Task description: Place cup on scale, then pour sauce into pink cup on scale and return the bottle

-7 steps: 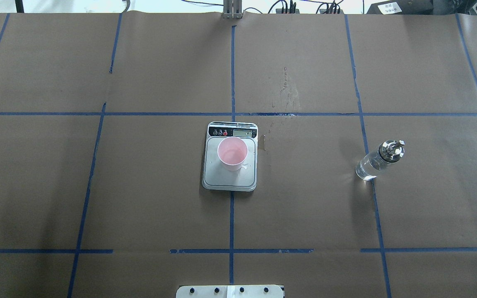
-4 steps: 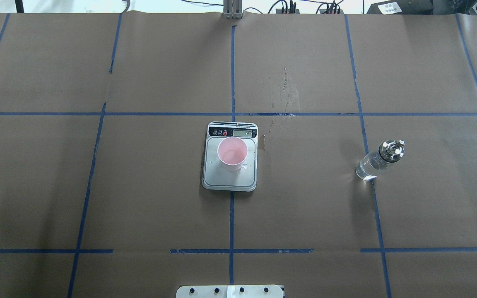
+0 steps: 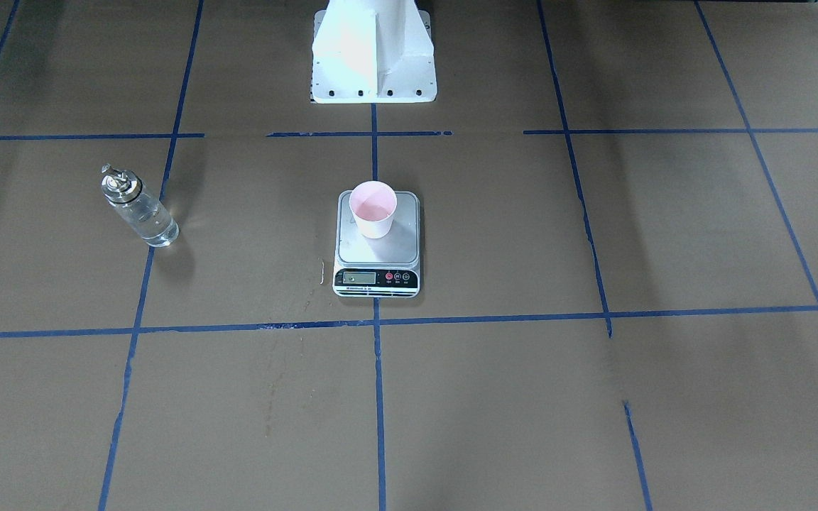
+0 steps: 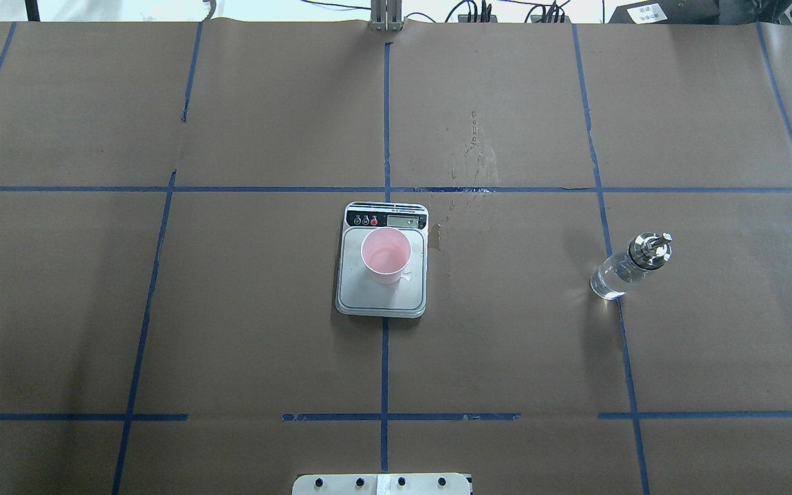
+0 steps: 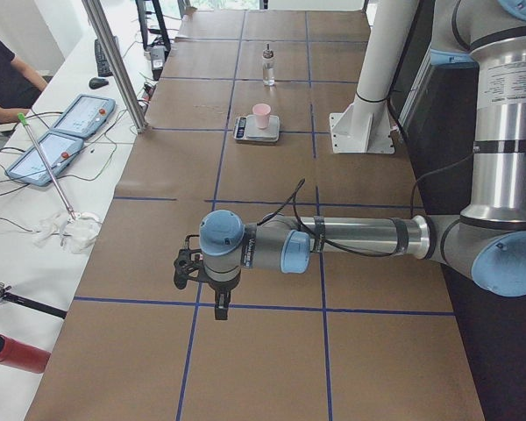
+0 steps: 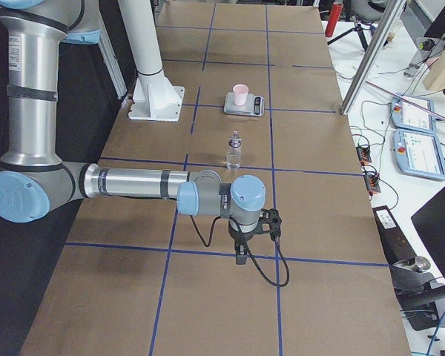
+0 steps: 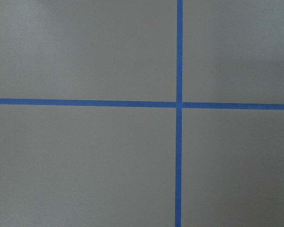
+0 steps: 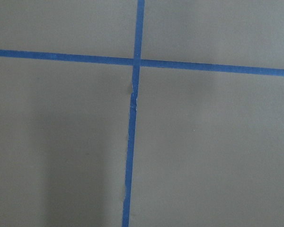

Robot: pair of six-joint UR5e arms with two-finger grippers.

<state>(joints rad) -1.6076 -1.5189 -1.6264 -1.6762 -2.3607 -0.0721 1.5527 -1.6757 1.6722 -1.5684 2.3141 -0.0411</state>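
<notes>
Nothing can be read: the scale (image 4: 368, 297) display (image 4: 403, 221) is too small, and the white label (image 4: 645, 12) beyond the table is blurred

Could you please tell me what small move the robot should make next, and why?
Probably swing the right gripper toward the bottle: the cup already stands on the scale, and the bottle stands untouched on the table on the robot's right side. Whether the cup already holds liquid is unclear, so this is a judgement.
</notes>
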